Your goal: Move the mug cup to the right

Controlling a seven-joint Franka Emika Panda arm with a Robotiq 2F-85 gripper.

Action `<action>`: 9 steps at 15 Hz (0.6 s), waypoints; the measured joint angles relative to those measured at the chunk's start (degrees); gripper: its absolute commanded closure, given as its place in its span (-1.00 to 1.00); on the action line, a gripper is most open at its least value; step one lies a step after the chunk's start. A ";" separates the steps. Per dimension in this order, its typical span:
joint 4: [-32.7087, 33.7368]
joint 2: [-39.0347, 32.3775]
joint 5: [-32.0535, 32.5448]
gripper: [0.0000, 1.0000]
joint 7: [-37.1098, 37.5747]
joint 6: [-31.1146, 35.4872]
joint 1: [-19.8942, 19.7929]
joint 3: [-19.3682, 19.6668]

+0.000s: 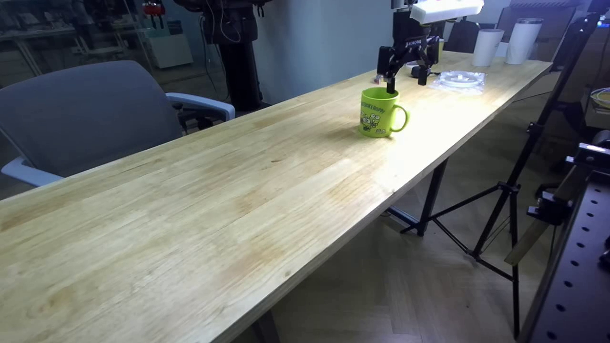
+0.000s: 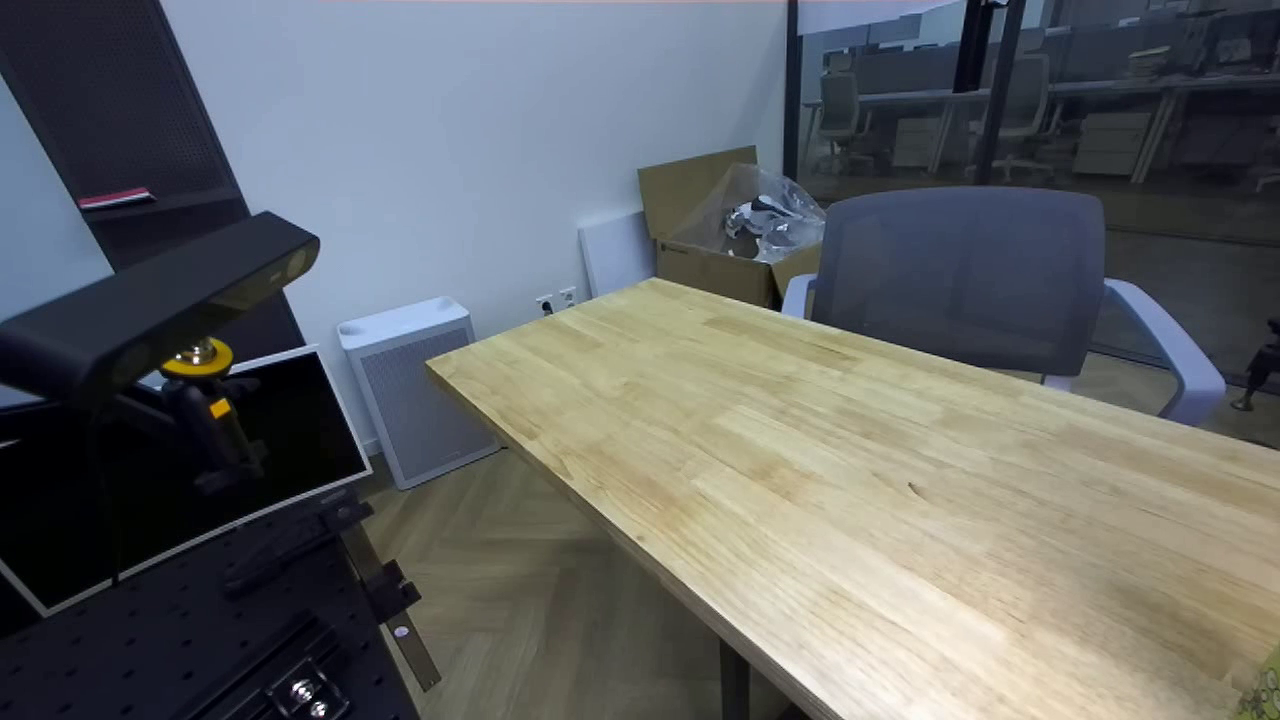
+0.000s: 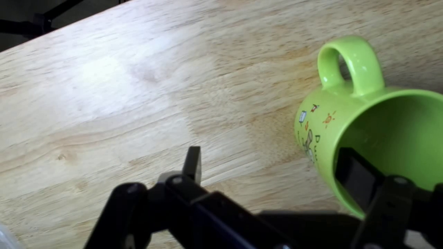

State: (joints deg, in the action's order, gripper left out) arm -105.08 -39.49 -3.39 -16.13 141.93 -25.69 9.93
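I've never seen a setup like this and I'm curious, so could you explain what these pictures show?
The black tool is a robot's two-fingered grasping end. Two pictures come from cameras standing apart from the robot; the close-up comes from its wrist, looking down. On the wooden table stands a green mug, with a white cup, a taller white cup and a clear plastic package farther along. Nothing looks gripped: the tool is open, one finger lined up with the mug's opening, the other outside it.

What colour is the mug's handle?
The handle is lime green, clearest in the wrist view.
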 measured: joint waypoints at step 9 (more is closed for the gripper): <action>-0.11 -1.25 0.04 -0.34 0.00 0.18 0.02 -0.23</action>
State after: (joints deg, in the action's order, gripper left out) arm -105.19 -40.74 -3.35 -16.14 142.11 -25.67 9.70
